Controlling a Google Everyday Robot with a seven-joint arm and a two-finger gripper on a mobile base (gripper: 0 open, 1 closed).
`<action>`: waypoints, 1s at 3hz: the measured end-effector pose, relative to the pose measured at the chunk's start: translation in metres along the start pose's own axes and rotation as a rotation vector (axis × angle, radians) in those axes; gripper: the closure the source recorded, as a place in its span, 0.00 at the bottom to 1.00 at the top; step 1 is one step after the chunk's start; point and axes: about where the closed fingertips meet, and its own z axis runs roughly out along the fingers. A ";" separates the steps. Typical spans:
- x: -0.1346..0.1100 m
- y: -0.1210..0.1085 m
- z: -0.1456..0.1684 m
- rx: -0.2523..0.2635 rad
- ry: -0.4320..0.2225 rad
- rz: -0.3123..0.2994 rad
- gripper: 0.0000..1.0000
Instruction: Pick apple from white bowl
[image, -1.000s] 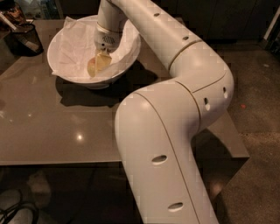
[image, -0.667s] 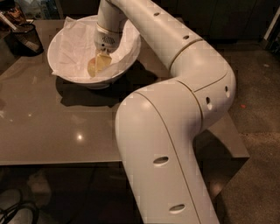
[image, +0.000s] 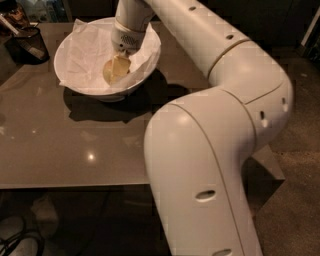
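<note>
Slight upward shift vs 1 s ago: gripper (image: 120, 61) stays low inside white bowl (image: 136, 82), right on top of apple (image: 110, 73), which lies on crumpled paper (image: 85, 50) near bowl's centre. Grip state: closed on apple. Apple looks round; stem direction unclear.

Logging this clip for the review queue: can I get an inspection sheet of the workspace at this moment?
Surface: glossy grey-brown table, with light spots reflected.
Job's things: apple lies in the white bowl, on crumpled white paper.
Clutter: dark mesh cup at far left by the table's edge, with something sticking out of it.
Grippers: gripper is down inside the bowl, at the apple, closed on it.
Cables: dark loops that look like cables on the floor, lower left.
Surroundings: speckled floor on the right; dark background behind.
</note>
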 end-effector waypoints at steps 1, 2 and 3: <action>-0.006 0.016 -0.036 0.040 -0.028 0.008 1.00; -0.018 0.037 -0.071 0.079 -0.041 -0.008 1.00; -0.040 0.063 -0.104 0.121 -0.040 -0.061 1.00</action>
